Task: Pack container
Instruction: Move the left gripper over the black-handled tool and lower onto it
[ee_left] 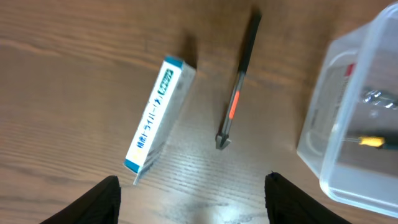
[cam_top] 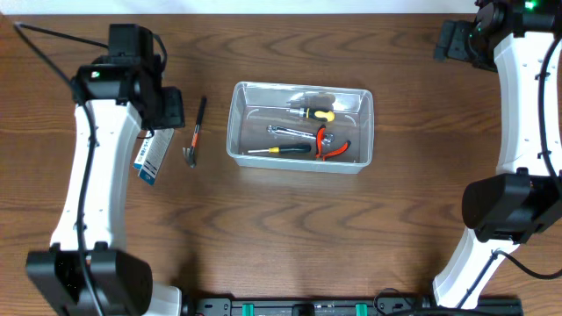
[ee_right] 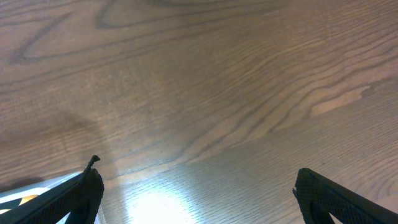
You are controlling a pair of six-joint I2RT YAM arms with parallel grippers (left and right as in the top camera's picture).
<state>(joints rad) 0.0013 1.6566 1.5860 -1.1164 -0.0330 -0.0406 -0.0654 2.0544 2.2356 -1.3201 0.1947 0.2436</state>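
Observation:
The clear plastic container [cam_top: 234, 123] stands mid-table and holds two yellow-and-black screwdrivers [cam_top: 312, 113], a metal wrench and red-handled pliers [cam_top: 329, 145]. A slim black tool with an orange stripe [cam_top: 195, 132] lies on the table left of it. A blue-and-white box [cam_top: 151, 158] lies further left. My left gripper [cam_top: 169, 110] hovers above these two, open and empty. In the left wrist view the gripper [ee_left: 193, 199] frames bare wood, with the box [ee_left: 158, 115], the black tool [ee_left: 239, 81] and the container wall [ee_left: 329, 93] ahead. My right gripper [cam_top: 452, 39] is at the far right back, open and empty [ee_right: 196, 193].
The brown wooden table [cam_top: 299, 228] fills the overhead view. The left arm's white links [cam_top: 92, 175] run down the left side and the right arm's links [cam_top: 527, 105] down the right side. The left arm's black cable [cam_top: 53, 35] loops in the air at the back left.

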